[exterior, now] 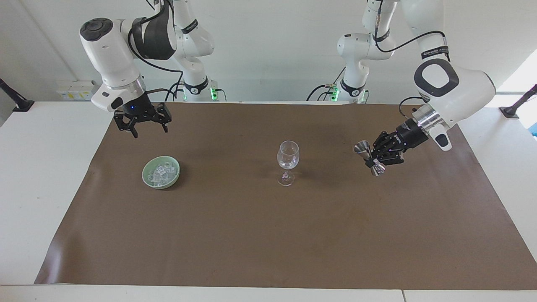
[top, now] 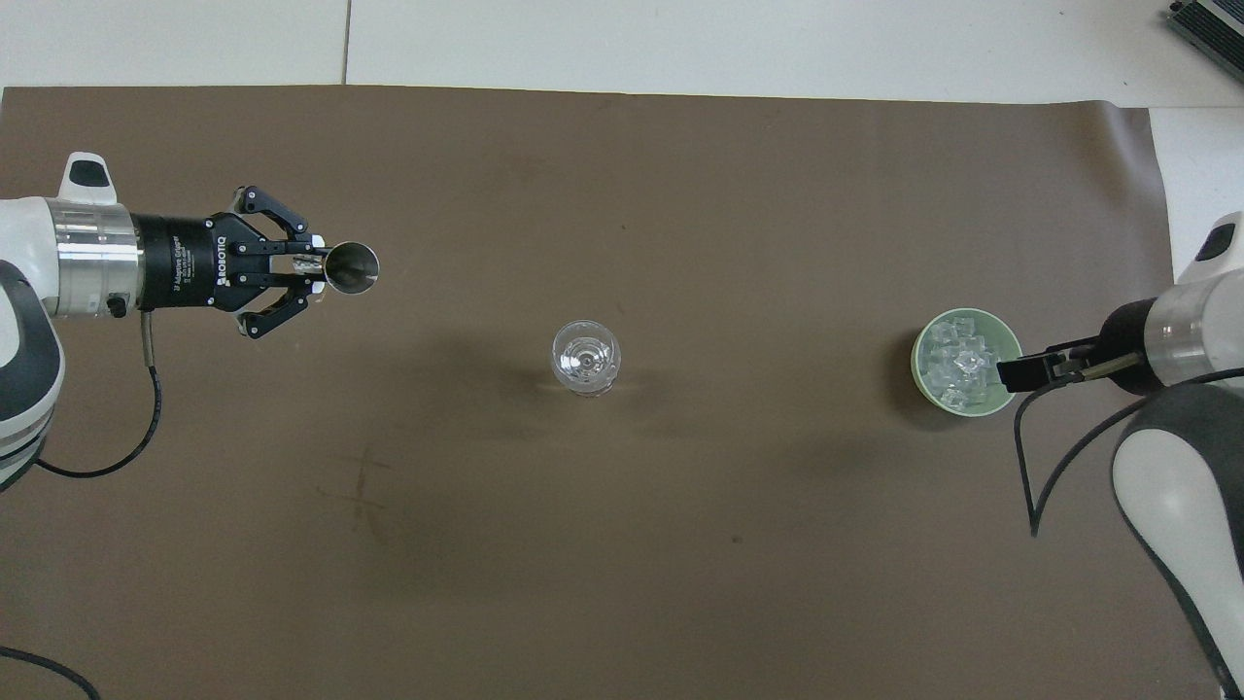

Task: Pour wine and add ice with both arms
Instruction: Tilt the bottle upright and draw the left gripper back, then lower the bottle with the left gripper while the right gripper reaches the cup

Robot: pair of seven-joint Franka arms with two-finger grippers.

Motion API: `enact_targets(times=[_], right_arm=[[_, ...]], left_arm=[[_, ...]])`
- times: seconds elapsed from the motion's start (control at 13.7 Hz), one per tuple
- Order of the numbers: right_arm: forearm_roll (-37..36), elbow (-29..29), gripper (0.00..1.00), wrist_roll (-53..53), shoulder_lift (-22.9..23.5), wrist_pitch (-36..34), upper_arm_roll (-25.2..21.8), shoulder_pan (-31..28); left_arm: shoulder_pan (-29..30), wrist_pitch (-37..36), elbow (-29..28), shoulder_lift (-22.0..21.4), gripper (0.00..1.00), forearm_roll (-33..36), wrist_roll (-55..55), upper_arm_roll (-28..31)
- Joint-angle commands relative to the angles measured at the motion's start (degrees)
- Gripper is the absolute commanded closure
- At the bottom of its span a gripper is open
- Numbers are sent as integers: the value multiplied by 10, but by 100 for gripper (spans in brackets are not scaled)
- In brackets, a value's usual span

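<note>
Shiny metal jigger, clear glass wine glass, glossy green bowl, matt brown paper mat
</note>
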Motion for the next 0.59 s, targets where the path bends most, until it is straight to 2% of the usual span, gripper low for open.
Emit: enact_targets(times=[0.0, 0.22, 0.37, 0.51], right_arm=[[11, -31, 0, -50, 7, 42, 4, -7], [11, -33, 0, -88, 39, 66, 3, -9], [10, -46, 0, -94, 57, 111, 3, -10], [10, -60, 0, -95, 72, 160, 3, -9]], left_arm=[[28, -32, 3, 2, 100, -16, 8, -4], [59, -66, 0, 2, 100, -25, 8, -4], [75, -78, -4, 2, 100, -39, 8, -4], [90, -81, -18, 3, 100, -82, 8, -4]])
